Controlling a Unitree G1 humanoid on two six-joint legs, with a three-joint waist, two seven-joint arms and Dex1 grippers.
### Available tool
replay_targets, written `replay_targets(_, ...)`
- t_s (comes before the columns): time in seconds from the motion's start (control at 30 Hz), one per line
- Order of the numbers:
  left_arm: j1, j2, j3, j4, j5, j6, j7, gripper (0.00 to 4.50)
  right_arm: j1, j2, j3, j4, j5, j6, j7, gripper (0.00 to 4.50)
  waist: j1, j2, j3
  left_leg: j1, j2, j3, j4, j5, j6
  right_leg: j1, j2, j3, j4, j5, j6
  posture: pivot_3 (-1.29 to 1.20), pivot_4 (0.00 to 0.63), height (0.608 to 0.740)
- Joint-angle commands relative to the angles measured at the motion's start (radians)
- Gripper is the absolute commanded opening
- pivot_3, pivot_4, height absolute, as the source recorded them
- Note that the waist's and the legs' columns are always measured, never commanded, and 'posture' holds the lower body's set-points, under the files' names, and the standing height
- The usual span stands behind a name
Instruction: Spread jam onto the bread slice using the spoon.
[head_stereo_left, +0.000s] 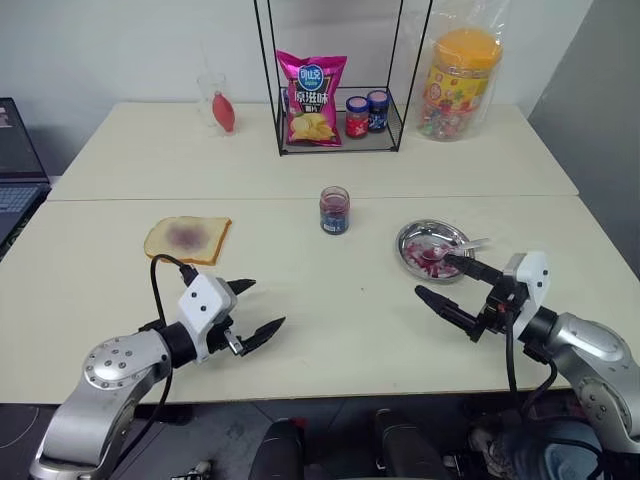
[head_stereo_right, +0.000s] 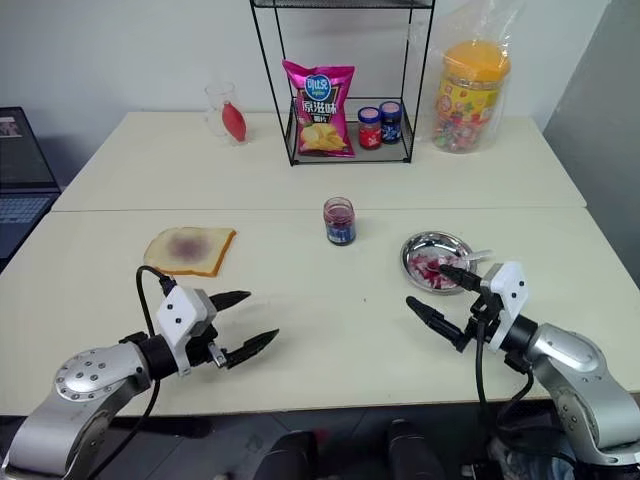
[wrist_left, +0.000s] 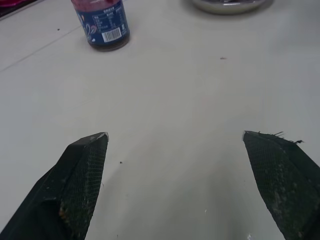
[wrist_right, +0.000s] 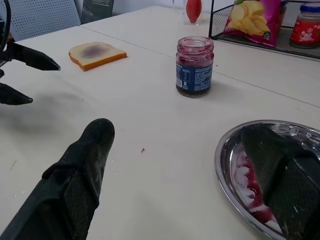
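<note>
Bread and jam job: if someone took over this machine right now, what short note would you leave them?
Left claw: open, holding nothing, hovering over the table's near edge.
Right claw: open, holding nothing, beside the metal dish.
Bread slice: flat on the table ahead of the left claw, with a purple-red smear at its middle.
Jam jar: lid off, mid-table.
Spoon: lying in the dish, which is stained red.
Done: some jam is on the bread.
Left: perhaps pick up the spoon and spread more, as the smear covers just the centre.
</note>
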Motion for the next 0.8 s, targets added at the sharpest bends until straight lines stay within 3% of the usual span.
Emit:
replay_targets(0.03, -0.017, -0.006, -0.005, -0.002, 0.011, -0.036, 0.005, 4.5, -0.02, 0.009, -0.013, 0.001, 0.004, -0.004, -0.01, 4.48, 0.0, 0.0, 0.0, 0.0, 0.0, 0.0, 0.0, 0.0, 0.0, 0.0, 0.0, 0.0, 0.0, 0.0, 0.0, 0.0, 0.15, 0.74)
replay_targets(0.3, -0.055, -0.124, 0.058, 0.011, 0.057, -0.061, 0.193, 4.5, -0.039, 0.005, 0.053, -0.004, -0.066, -0.015, -0.016, 4.48, 0.0, 0.0, 0.0, 0.0, 0.0, 0.0, 0.0, 0.0, 0.0, 0.0, 0.0, 0.0, 0.0, 0.001, 0.001, 0.0, 0.15, 0.74)
replay_targets(0.47, -0.2, -0.232, 0.21, 0.124, 0.056, 0.002, 0.448, 4.5, -0.126, 0.015, 0.076, -0.042, -0.03, 0.075, -0.053, 4.48, 0.002, -0.001, -0.001, 0.0, 0.0, -0.001, 0.002, 0.0, 0.0, 0.001, 0.001, -0.001, 0.001, 0.004, 0.007, 0.0, 0.15, 0.74)
replay_targets(0.7, -0.356, -0.299, 0.351, 0.285, -0.027, 0.122, 0.608, 4.5, -0.281, 0.043, 0.137, -0.082, 0.037, 0.236, -0.093, 4.48, 0.001, -0.003, -0.001, -0.001, 0.0, -0.002, 0.001, 0.0, 0.0, 0.0, 0.001, -0.002, 0.0, 0.005, 0.008, 0.0, 0.15, 0.74)
replay_targets(0.8, -0.482, -0.326, 0.425, 0.445, -0.058, 0.181, 0.734, 4.5, -0.362, 0.025, 0.217, -0.076, 0.02, 0.298, -0.063, 4.48, 0.004, -0.004, -0.002, -0.001, 0.0, -0.003, 0.002, 0.0, 0.0, 0.001, 0.001, -0.003, 0.001, 0.005, 0.008, 0.0, 0.15, 0.74)
